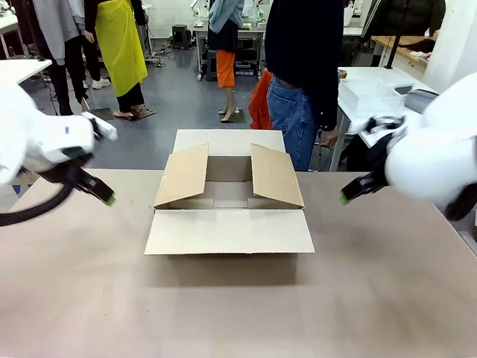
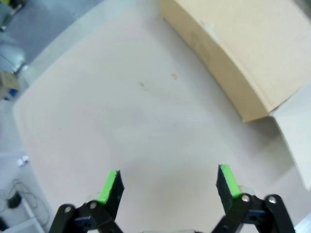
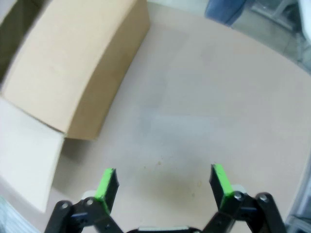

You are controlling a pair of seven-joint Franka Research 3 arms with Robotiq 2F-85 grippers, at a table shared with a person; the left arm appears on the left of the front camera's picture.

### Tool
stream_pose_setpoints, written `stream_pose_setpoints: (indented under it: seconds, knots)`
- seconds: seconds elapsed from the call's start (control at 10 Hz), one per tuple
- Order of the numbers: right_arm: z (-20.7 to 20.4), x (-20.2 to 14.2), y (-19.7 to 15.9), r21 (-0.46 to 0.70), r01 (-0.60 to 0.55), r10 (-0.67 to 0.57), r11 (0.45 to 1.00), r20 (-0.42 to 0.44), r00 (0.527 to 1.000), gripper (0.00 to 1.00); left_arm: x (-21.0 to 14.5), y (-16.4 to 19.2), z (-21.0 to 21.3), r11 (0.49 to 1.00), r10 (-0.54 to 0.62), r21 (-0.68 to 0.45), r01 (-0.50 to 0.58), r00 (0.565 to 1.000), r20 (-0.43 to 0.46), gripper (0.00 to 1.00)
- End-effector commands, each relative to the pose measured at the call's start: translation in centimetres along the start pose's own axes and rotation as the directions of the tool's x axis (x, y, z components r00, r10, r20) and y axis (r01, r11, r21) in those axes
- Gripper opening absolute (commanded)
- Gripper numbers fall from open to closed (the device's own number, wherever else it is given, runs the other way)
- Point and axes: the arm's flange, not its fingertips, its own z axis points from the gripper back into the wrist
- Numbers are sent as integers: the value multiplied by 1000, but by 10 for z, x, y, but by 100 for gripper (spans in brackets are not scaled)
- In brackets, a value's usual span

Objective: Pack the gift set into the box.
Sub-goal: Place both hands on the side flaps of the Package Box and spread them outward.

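Note:
The big brown cardboard box (image 1: 228,195) sits mid-table with its front and back flaps spread and its side flaps leaning inward; its inside looks bare. One side of the box (image 2: 233,53) shows in the left wrist view, and another side of the box (image 3: 73,63) in the right wrist view. My left gripper (image 1: 106,198) hovers left of the box, and the left gripper (image 2: 168,183) is open over bare table. My right gripper (image 1: 345,198) hovers right of the box, and the right gripper (image 3: 165,183) is open too. The gift set is out of view.
A person in jeans (image 1: 302,82) stands at the far table edge behind the box. A white side table (image 1: 380,86) with a clear case stands at the back right. Tan tabletop (image 1: 238,313) stretches wide in front of the box.

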Motion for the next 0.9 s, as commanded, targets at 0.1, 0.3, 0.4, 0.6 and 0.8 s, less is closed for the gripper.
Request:
stream_pose_setpoints:
  seconds: [0.1,0.3,0.4,0.6,0.8]
  knots:
    - [102,-86,-72,423,411,-507,807,139,851,100,-99,92,78,823,352,-536,-190,910,218,100]
    - [146,-134,-131,747,397,-699,533,125,704,100,-150,165,78,575,603,-775,-262,776,184,100]
    - [144,-152,-161,812,403,-763,423,78,642,100,-178,189,71,467,720,-833,-296,674,164,100]
    - [105,-177,-207,866,455,-846,207,-75,528,100,-226,204,62,341,872,-910,-234,441,213,100]
    - [152,-176,-202,786,462,-780,411,41,624,100,-240,197,82,506,740,-819,-272,624,250,100]
